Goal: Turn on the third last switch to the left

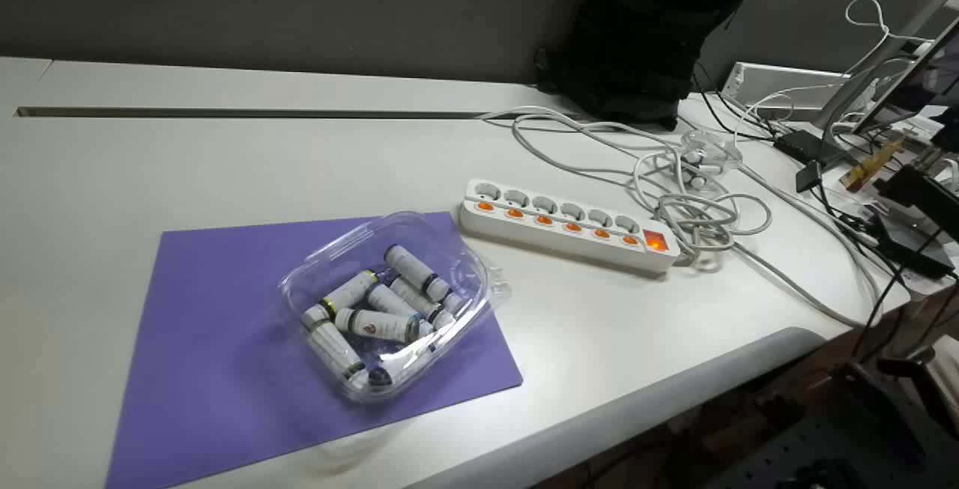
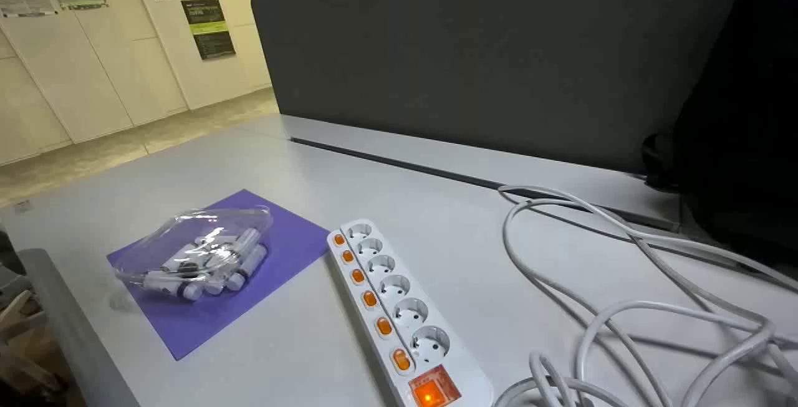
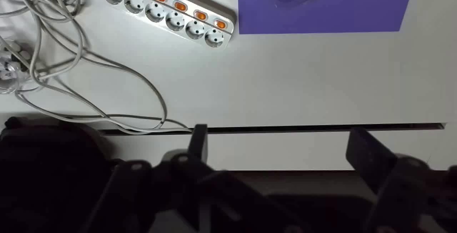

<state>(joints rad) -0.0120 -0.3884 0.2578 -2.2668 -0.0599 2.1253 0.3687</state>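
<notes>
The black two-fingered gripper [image 3: 278,129] stands wide. Well apart, far and left of it in the wrist view, a long white power strip [image 3: 157,5] with six oval orange switches [image 3: 180,6] lies on the white desk [image 3: 303,79], right of a rectangular purple sheet [image 1: 206,347] in an exterior view.
</notes>
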